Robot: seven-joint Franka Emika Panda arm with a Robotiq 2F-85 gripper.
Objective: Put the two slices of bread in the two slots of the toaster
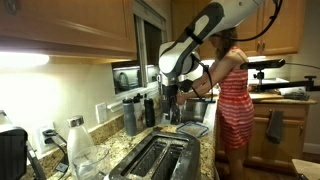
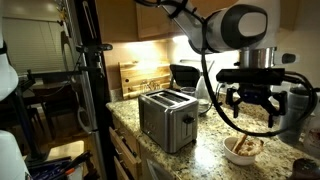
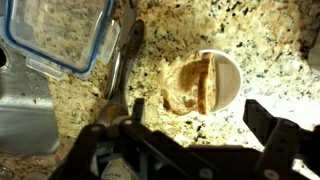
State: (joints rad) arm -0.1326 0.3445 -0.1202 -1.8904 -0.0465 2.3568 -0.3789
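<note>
Toaster [image 2: 166, 122]: shiny silver box toward the left of the granite counter [image 2: 205, 150], well apart from the bread.
Slots [image 1: 152, 158]: two long dark parallel openings along its top; both look empty from where I stand.
Plastic tub [image 3: 55, 40]: clear with a blue rim, on the left in the wrist view, near the bowl but apart from it.
Tongs [image 3: 122, 62]: metal, or so they look, lying between tub and bowl; a finger coming down wide could catch them and drag them along.
Gripper [image 2: 252, 110]: jaws spread wide with nothing between them, hanging right above the bowl.
Bowl [image 2: 243, 153]: small, white, on the right part of the counter; it looks light enough to slide.
Bread slices [image 3: 197, 85]: both in the bowl, apparently one on edge and the other nearly flat beside it, tan with darker crust.
Risk at pickup: close together like that, both may get taken at once, or only a corner pinched; the rim leaves the fingers little room, so one could land on it and tip or shove the bowl.
Risk in transit: a thin slice held by its edge may swing or slip on the way left to the toaster.
Risk at the toaster: the openings are narrow; a slice arriving tilted or crosswise would lodge on top rather than drop in.
</note>
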